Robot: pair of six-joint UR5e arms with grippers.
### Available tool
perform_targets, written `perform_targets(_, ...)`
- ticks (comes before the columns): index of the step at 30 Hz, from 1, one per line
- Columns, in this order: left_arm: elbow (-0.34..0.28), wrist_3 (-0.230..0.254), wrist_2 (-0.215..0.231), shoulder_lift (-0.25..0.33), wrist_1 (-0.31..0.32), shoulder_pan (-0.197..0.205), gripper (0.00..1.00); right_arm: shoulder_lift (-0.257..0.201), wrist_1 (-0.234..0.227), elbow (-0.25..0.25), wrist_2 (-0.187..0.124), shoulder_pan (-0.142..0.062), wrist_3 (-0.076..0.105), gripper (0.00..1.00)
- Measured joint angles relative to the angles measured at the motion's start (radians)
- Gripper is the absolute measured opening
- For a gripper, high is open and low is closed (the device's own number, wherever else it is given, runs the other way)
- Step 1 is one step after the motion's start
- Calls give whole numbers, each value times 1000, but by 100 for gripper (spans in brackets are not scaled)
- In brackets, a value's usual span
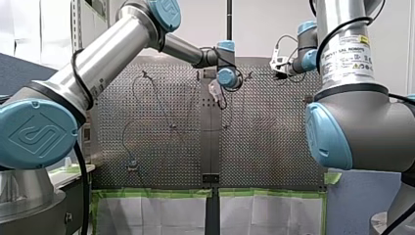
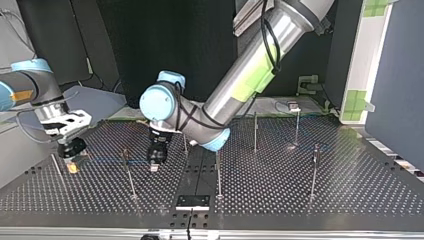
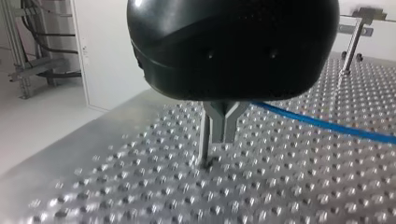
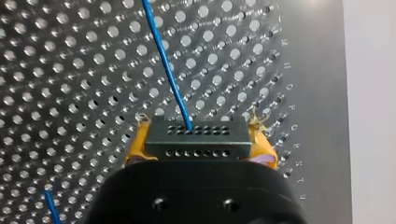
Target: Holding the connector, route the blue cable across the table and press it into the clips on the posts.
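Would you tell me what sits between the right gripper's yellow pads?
A dark connector, with the blue cable running out ahead; the black body of the right gripper hides its near end.

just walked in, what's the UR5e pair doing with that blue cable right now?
Cable routing is in progress. My right gripper holds the dark connector between its yellow pads, low over the perforated table at the top view's left. The blue cable runs out of the connector toward my left gripper, which is down at the table beside a thin post, short of the middle. The cable passes close by that gripper; whether it sits in any clip cannot be told.
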Motion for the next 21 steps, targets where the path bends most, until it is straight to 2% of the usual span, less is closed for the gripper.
perform_targets(6, 0, 0, 42, 0, -7, 42, 0, 28, -1, -42, 0, -7, 0, 0)
perform_targets(16, -1, 0, 49, 0, -22, 41, 0, 33, -1, -53, -12, -18, 0, 0)
perform_targets(17, -1, 0, 50, 0, -26, 38, 23, 33, 0, -53, -14, -18, 0, 0)
perform_targets(18, -1, 0, 50, 0, -29, 36, 23, 33, 0, -53, -15, -18, 0, 0)
perform_targets(20, -1, -1, 51, 0, -36, 30, 51, 33, 0, -53, -18, -18, 0, 0)
perform_targets(21, -2, -1, 51, 0, -39, 27, 51, 33, 0, -53, -19, -18, -1, 0)
